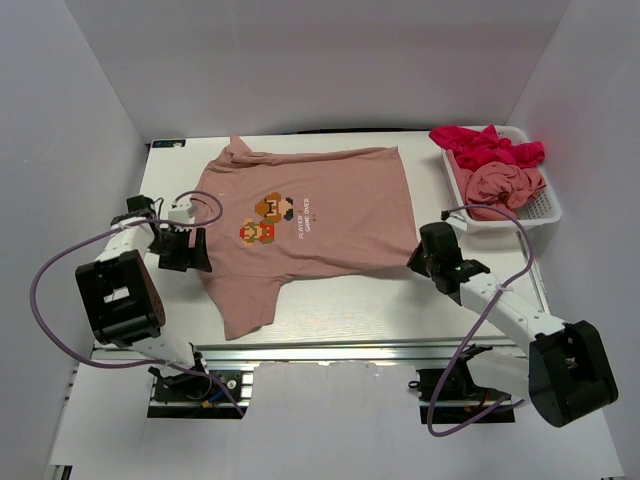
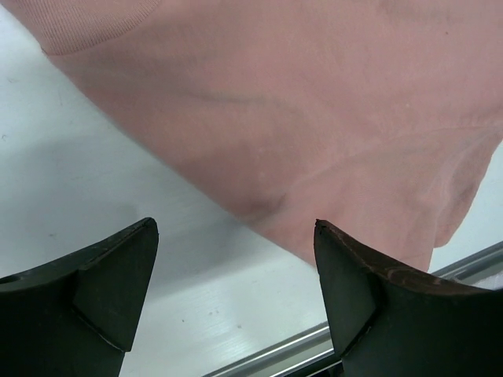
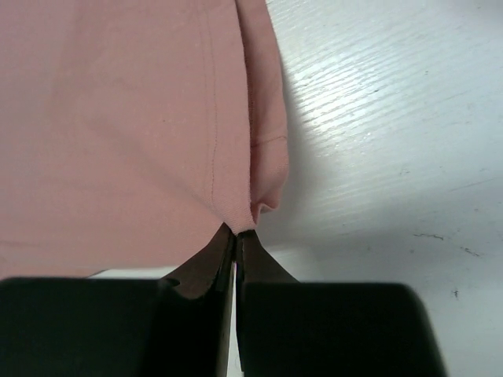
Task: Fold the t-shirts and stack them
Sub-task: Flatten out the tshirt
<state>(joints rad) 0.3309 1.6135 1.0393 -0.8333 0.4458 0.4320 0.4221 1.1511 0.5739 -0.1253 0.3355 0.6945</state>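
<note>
A pink t-shirt (image 1: 310,215) lay spread flat on the tabletop (image 1: 400,310). The right gripper (image 3: 236,236) had its jaws pinched on the hem corner. The left gripper (image 2: 234,236) hung with jaws wide beside the sleeve. Being soft and limp, the cloth would likely sag, so corners and seams looked the best holds.

A white table (image 1: 350,310) stands boxed in by a plain pale back wall (image 1: 320,60) and side panels (image 1: 60,150), with an aluminium rail (image 1: 330,352) along its near edge, a white mesh basket (image 1: 548,213) at its far right, under soft even light.
</note>
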